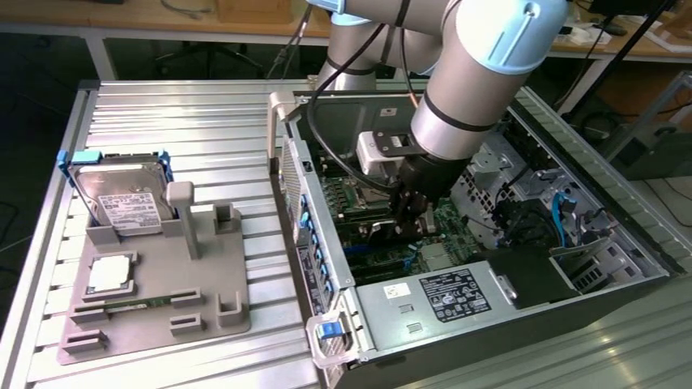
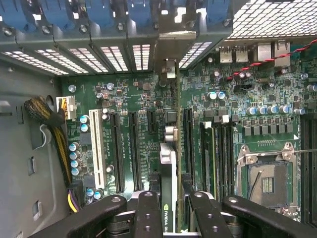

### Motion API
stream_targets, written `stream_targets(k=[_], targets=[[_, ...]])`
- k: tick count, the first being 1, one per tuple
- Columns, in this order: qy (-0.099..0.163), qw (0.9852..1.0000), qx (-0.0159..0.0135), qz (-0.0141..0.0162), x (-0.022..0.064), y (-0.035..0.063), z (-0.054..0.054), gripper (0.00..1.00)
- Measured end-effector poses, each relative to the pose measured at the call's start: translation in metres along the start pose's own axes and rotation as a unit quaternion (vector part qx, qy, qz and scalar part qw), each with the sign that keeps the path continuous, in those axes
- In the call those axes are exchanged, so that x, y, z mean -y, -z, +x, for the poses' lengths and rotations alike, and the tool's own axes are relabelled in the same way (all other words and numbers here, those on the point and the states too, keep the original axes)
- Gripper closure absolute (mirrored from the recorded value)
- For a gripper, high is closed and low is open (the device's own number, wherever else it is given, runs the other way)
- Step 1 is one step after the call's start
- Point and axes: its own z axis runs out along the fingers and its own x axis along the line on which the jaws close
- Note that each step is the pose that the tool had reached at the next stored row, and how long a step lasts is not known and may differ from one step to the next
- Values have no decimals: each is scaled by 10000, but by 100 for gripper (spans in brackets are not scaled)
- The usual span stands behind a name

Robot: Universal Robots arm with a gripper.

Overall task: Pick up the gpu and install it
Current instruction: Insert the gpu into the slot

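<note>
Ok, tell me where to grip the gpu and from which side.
The gpu stands edge-on over the motherboard, so take its upper long edge from above, across the two flat faces. The pincer holds it that way.

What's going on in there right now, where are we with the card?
The arm reaches down into the open case. Its tool is shut on the gpu, holding it edge-on over the motherboard, in line with the long slots and with its bracket end toward the rear openings. I cannot tell whether the card is seated. A hard drive stands in the grey tray at the exterior view's left.
</note>
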Motion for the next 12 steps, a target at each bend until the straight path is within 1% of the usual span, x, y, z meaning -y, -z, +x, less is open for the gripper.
stream_targets(k=[3, 4, 5, 6, 12], targets=[[1, 10000, -1, -3, 0, 0, 0, 73], [17, 10000, -2, -8, -1, 1, 0, 73], [48, 10000, -10, -20, 0, 0, 0, 73], [59, 10000, -13, -23, 0, 0, 0, 73], [59, 10000, -13, -23, -5, 0, -1, 73]])
